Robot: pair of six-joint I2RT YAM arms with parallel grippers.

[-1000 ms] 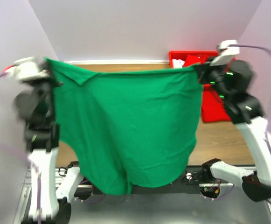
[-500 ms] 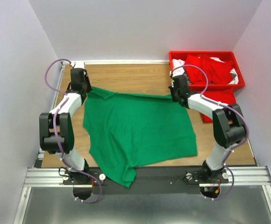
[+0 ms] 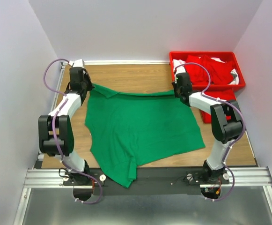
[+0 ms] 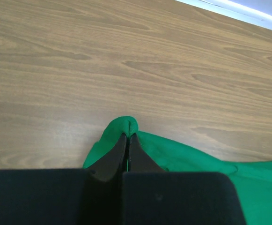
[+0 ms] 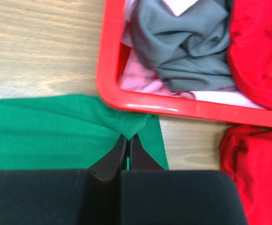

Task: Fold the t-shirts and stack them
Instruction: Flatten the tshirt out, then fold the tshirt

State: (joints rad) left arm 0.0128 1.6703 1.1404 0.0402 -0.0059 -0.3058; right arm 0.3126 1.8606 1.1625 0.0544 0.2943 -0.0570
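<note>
A bright green t-shirt [image 3: 140,124] lies spread on the wooden table, its lower part hanging over the near edge. My left gripper [image 3: 83,85] is shut on the shirt's far left corner [image 4: 126,129], held above the table. My right gripper [image 3: 181,90] is shut on the far right corner [image 5: 132,125], right beside the red bin's rim. A red garment [image 3: 218,105] lies on the table right of the green shirt, also in the right wrist view [image 5: 257,173]. Red [image 5: 260,51], grey [image 5: 187,42] and pink-white [image 5: 143,79] garments lie in the bin.
The red plastic bin [image 3: 173,58] stands at the back right corner, its rim [image 5: 108,61] touching the green shirt's corner. Bare wooden table [image 3: 131,75] lies behind the shirt. Grey walls close in on both sides and behind.
The shirt went from held up in the air to laid on the table. Both grippers came down, then pulled the far corners a little farther back, spreading the cloth.
</note>
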